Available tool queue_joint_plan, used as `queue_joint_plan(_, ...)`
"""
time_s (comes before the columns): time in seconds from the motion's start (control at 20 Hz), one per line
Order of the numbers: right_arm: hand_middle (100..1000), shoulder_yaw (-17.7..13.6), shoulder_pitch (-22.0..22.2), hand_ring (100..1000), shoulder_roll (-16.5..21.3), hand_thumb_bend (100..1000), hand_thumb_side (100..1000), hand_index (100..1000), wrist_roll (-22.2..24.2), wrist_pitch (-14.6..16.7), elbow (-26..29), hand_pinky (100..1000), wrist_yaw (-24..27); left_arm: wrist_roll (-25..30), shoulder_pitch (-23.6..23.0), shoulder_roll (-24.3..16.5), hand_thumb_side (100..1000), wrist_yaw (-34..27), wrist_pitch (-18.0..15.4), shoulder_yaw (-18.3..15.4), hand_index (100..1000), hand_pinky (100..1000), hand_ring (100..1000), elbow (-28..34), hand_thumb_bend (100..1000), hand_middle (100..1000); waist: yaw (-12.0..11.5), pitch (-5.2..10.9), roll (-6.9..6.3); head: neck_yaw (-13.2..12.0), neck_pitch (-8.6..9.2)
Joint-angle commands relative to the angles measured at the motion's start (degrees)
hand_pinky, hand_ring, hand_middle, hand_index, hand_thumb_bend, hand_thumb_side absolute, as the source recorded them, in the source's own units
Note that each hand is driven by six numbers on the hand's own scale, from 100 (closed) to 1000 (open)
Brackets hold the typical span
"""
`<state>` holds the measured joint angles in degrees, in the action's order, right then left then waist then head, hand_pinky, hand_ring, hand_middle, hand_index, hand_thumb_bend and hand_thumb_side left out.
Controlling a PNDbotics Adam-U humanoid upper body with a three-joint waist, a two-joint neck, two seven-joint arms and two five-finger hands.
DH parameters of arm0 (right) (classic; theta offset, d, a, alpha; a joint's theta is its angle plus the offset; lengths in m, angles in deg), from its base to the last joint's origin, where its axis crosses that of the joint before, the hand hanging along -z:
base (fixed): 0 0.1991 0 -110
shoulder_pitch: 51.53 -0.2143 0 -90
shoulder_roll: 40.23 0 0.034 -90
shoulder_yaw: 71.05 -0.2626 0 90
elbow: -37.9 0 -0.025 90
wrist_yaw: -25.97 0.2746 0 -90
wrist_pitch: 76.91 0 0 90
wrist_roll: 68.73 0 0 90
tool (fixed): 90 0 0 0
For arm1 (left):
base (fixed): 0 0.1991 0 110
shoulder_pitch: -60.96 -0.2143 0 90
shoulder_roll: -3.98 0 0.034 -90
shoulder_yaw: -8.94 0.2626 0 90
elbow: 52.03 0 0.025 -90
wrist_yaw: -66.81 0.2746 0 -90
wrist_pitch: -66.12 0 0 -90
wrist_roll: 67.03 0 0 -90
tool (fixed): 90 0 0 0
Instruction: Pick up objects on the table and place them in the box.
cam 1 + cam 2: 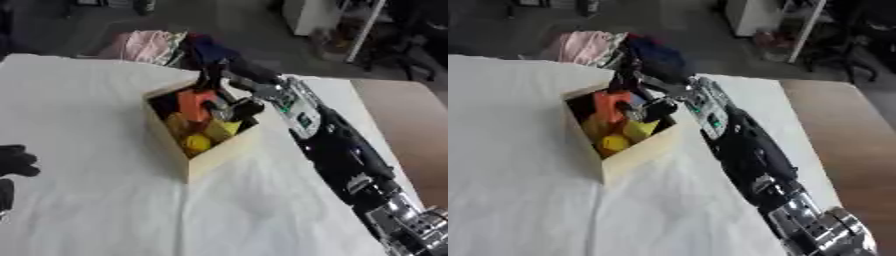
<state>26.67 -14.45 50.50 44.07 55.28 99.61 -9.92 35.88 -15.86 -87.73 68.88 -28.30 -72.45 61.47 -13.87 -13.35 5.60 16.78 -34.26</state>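
Observation:
A pale wooden box stands open on the white cloth-covered table, near its middle. Inside lie an orange object, yellow pieces and some dark items. My right arm comes in from the lower right and stretches over the box's right rim. Its black right hand hangs at the far corner of the box, reaching down among the contents; what it holds, if anything, is hidden. My left hand rests open at the left edge, well away from the box.
Beyond the table's far edge, a pink cloth and a dark blue cloth lie on the floor. A brown surface runs along the table's right side. White furniture stands at the back.

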Motion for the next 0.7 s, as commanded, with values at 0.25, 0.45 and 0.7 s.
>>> queue_joint_plan(0.25,1000,0.6,-0.8,776,2.9,100,449,996,5.0,2.4,7.5,691,3.3,0.2,-0.4,-0.8,536,-0.2,0.1,-0.4,833,833,691,1.1,100,685,1.0,2.76,-0.87,-1.1,-0.76)
queue_joint_plan(0.45,967,-0.1,0.8,752,4.3,100,107,972,3.3,1.3,12.5,663,8.2,0.0,-1.5,-0.7,536,-0.3,0.4,-0.6,832,833,691,1.1,100,685,2.5,3.87,-1.3,-2.4,-2.0)
queue_joint_plan(0.7,893,-2.3,6.2,718,6.3,100,100,926,-0.8,-3.9,21.2,624,20.8,-0.9,-3.6,-0.6,534,-0.5,0.6,-1.2,831,832,690,1.1,100,685,5.7,6.07,-2.15,-5.1,-4.71)
